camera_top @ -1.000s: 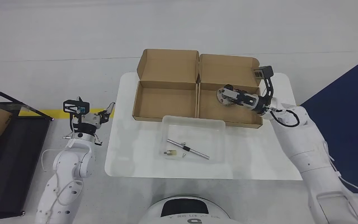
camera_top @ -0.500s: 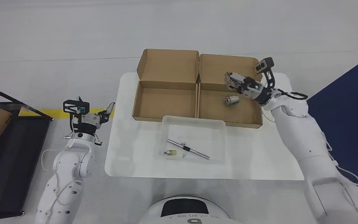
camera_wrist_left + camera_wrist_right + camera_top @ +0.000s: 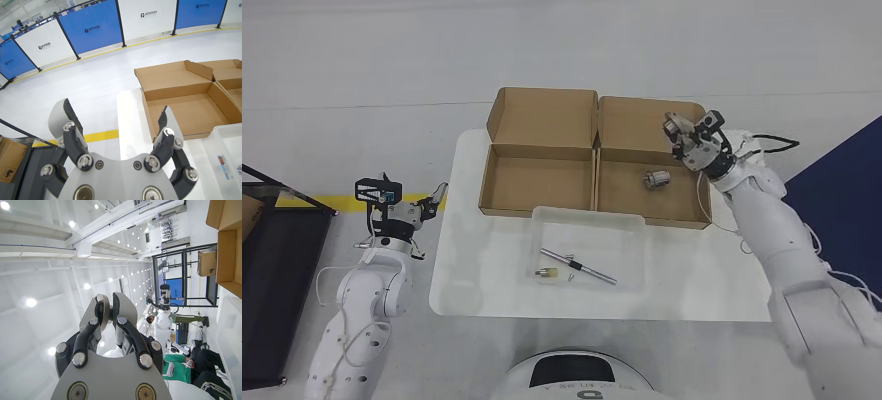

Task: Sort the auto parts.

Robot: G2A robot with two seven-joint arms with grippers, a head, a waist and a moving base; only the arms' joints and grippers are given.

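My right gripper (image 3: 679, 128) hangs above the back right corner of the right cardboard box (image 3: 627, 197), turned upward. In the right wrist view this gripper (image 3: 108, 295) is shut on a round metal disc part (image 3: 104, 311) with a short stub. Another small metal part (image 3: 656, 179) lies on the floor of that box. The left cardboard box (image 3: 537, 185) holds nothing. A clear tray (image 3: 589, 213) in front holds a long metal rod (image 3: 582, 266) and a small fitting (image 3: 547, 272). My left gripper (image 3: 434, 193) stays open off the table's left edge, nothing between its fingers (image 3: 73, 117).
Both boxes have their lids folded back at the far side. The white table (image 3: 467, 260) has bare room left of the tray and at its right end. A dark rack (image 3: 272, 260) with a carton stands on the floor at the far left.
My right gripper has risen out of the right box toward its back right corner and turned upward. A metal part now lies uncovered in that box. The left arm has kept still.
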